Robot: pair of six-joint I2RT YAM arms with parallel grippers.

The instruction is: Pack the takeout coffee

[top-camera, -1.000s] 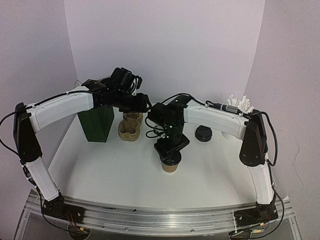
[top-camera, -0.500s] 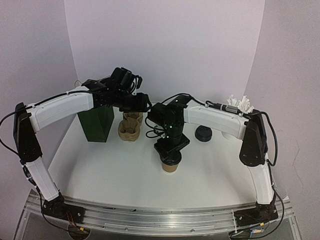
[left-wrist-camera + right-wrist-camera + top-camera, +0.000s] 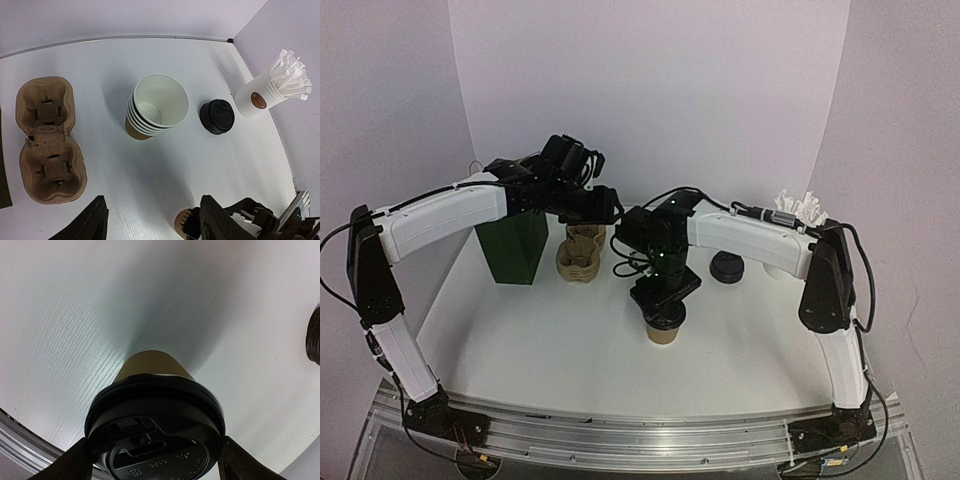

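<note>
The takeout coffee (image 3: 663,330), a brown paper cup with a black dome lid, is at the middle of the white table. My right gripper (image 3: 663,303) reaches down from above, and its fingers press on both sides of the lid (image 3: 155,430). In the right wrist view the right gripper (image 3: 155,462) has the lid between its fingertips. My left gripper (image 3: 603,205) hangs high above the pulp carrier (image 3: 582,252), open and empty. In the left wrist view its fingers stand wide apart, with the coffee (image 3: 181,220) at the bottom edge.
A dark green box (image 3: 515,248) stands at the back left beside the carrier (image 3: 47,140). A stack of lidless brown cups (image 3: 155,107), a stack of black lids (image 3: 216,116) and a white cup of wrapped sticks (image 3: 270,95) stand at the back right.
My right gripper and the coffee have shifted very slightly up and to the right. My left arm has not moved.
</note>
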